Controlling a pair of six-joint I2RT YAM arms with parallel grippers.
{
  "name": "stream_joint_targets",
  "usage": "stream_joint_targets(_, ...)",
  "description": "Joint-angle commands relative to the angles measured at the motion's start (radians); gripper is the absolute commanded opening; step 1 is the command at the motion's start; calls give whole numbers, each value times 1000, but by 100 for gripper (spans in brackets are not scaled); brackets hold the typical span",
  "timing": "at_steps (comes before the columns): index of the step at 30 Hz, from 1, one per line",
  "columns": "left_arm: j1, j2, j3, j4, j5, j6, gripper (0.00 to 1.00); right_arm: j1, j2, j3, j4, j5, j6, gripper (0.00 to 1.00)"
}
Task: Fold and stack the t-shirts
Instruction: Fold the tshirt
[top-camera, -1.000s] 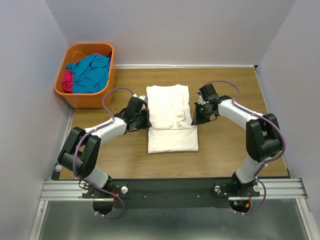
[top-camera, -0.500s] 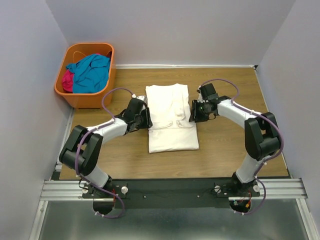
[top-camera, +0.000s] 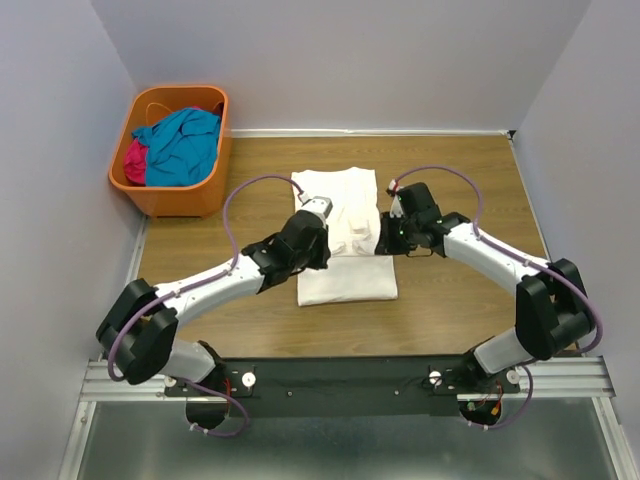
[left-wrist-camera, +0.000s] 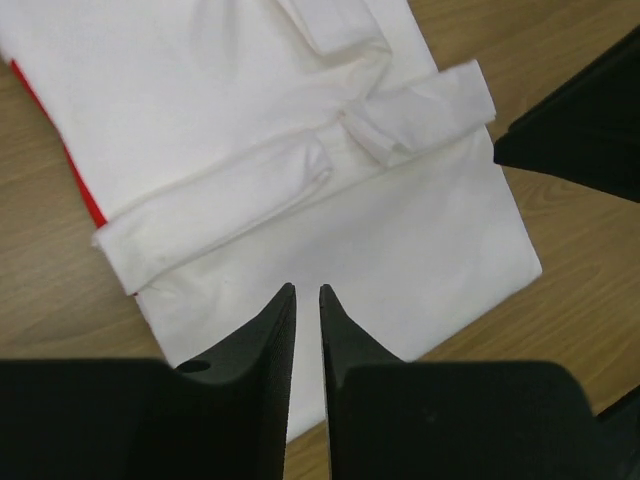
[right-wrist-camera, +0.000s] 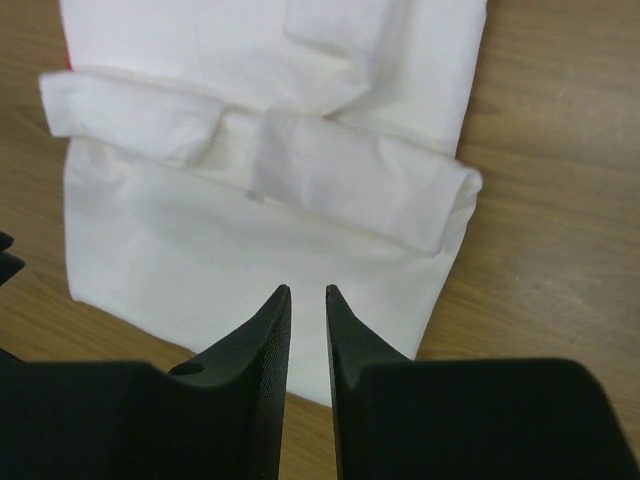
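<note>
An orange basket (top-camera: 172, 203) stands at the far left corner of the table (top-camera: 455, 165), against the left wall. A teal tee (top-camera: 185, 140) lies crumpled in it and fills most of it. A magenta tee (top-camera: 134, 160) is bunched beside the teal one on the left.

The left arm reaches in from the near left. The left gripper (left-wrist-camera: 307, 292) hangs over the left part of the white tee (top-camera: 345, 280). Its fingers (left-wrist-camera: 270, 330) point down with a thin slit between them and nothing in it.

The white tee lies at the middle of the table, well apart from the basket. It is folded into a long strip that runs from the near side to the far side. Across its middle, the two sleeves (left-wrist-camera: 420, 110) are turned inward and sit in loose rolls that nearly meet. A sliver of red print (left-wrist-camera: 30, 92) shows along one long edge, under the white cloth.

The right arm comes in from the near right. The right gripper (right-wrist-camera: 307, 292) is poised above the tee's right edge, opposite the left gripper. Its fingers (right-wrist-camera: 352, 335) are likewise a narrow gap apart and hold nothing. Neither gripper's tips touch the cloth.
</note>
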Motion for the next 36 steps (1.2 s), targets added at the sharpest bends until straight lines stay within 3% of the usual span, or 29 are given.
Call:
stream_joint_targets(1,-51,75,-12,33,-29,27,21,11,-1,-102,73,-51,26,25)
stream_joint_targets(7,-134,210,-3,64,-52,43,19,16,51,-170,234,-147,110,21)
stream_joint_targets(16,-199,323,-17,75,-55,46,19,19,166,-167,375,-99,141,20)
stream_joint_targets(23,-217,298,-64,65,-92,35,18,17,252,-67,377,17,78,21)
stream_joint_targets(30,-220,257,-103,53,-107,11,18,8,408,226,374,132,0,22)
stream_joint_targets(36,-222,148,-118,58,-137,-55,18,7,321,245,377,-15,-17,24)
